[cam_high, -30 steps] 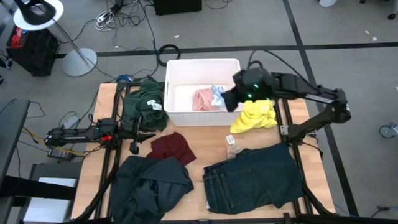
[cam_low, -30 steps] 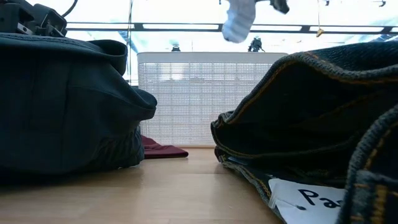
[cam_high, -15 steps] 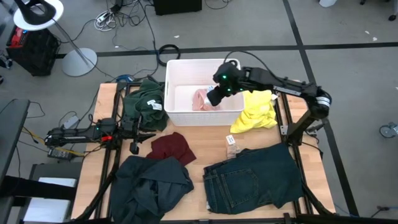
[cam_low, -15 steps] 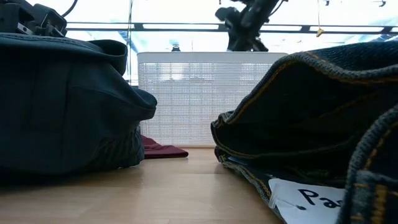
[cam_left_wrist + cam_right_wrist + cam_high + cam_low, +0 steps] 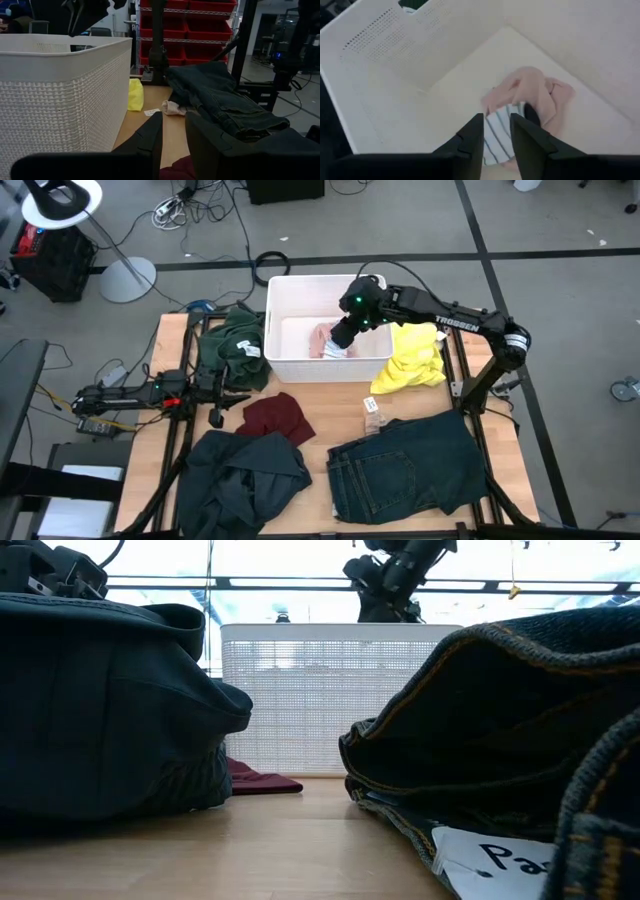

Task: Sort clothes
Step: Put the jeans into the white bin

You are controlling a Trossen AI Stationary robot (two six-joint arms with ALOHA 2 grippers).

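Pink cloth (image 5: 532,97) and a striped pale sock (image 5: 497,132) lie together on the floor of the white tub (image 5: 290,290), the right pincer (image 5: 341,338) poised well above them with fingers slightly spread and empty, while the left pincer (image 5: 214,395), fingers narrowly apart, waits beside the maroon piece (image 5: 277,417) on the table (image 5: 320,405).

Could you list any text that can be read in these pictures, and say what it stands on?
"TROSSEN": white lettering on the right arm, high view.
"Pa": handwritten start of a word on a white paper tag, cut off by the jeans, low view.
Tags by the jeans and on the green top: too small to read.
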